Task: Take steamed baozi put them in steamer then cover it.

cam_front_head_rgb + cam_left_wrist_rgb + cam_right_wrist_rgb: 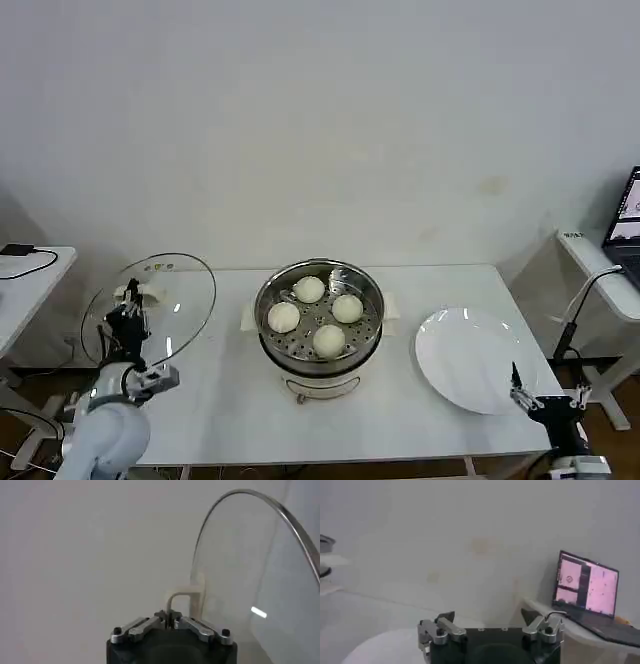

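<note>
Four baozi (315, 312) sit in the steamer (318, 355), frame centre. Left gripper (128, 318), clamped on the glass lid (165, 300) at left, must next carry it over; right gripper (540, 403) idles with fingers apart.

I work in a lab-like room: bare white wall (320, 120), white table (220, 400) ahead, a laptop (587, 585) on a side desk (600, 275) beyond my right gripper (490, 617).

Four steamed baozi (315, 313), pale cream, round, sitting apart on perforated tray inside steamer (319, 350). Steamer shiny steel, white side handles, uncovered, mid-worktop. Cover (160, 300), clear glass, metal rim, cream handle, held tilted on edge above worktop's left end.
</note>
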{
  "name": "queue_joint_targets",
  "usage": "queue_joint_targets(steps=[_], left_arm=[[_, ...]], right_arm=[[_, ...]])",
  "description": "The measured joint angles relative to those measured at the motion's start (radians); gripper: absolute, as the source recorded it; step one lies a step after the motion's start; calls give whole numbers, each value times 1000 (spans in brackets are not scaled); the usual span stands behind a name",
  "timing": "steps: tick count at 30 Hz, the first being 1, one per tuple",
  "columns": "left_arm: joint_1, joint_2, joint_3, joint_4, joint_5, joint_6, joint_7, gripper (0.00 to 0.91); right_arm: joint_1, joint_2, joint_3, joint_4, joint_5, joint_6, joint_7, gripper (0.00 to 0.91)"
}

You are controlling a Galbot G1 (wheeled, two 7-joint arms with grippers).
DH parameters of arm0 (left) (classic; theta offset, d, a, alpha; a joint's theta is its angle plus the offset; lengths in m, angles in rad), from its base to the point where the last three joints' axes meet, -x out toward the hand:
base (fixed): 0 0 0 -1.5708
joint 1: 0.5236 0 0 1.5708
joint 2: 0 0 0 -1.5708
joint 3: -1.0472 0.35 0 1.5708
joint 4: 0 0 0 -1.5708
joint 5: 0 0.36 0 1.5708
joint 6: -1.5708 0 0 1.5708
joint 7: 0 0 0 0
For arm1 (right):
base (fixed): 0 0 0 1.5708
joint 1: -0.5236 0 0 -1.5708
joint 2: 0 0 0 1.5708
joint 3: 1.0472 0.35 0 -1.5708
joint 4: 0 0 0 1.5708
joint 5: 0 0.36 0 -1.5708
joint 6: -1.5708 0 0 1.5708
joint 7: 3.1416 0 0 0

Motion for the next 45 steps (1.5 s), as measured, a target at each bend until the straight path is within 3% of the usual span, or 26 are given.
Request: queue_joint_targets(steps=[6, 12, 24, 33, 45], left_arm=[[-129, 25, 118, 12, -9, 107, 47, 0], [-279, -19, 255, 42, 61, 169, 117, 0], [-406, -235, 456, 109, 331, 219, 292, 0], [-425, -400, 534, 181, 501, 230, 340, 0], [-401, -521, 570, 250, 660, 221, 349, 0]], right_arm=[[11, 19, -39, -1, -39, -30, 25, 907], [22, 39, -70, 0, -68, -58, 46, 907], [35, 53, -111, -15, -110, -83, 62, 907], [38, 62, -132, -26, -133, -84, 65, 907], [34, 66, -144, -37, -149, -77, 67, 907]])
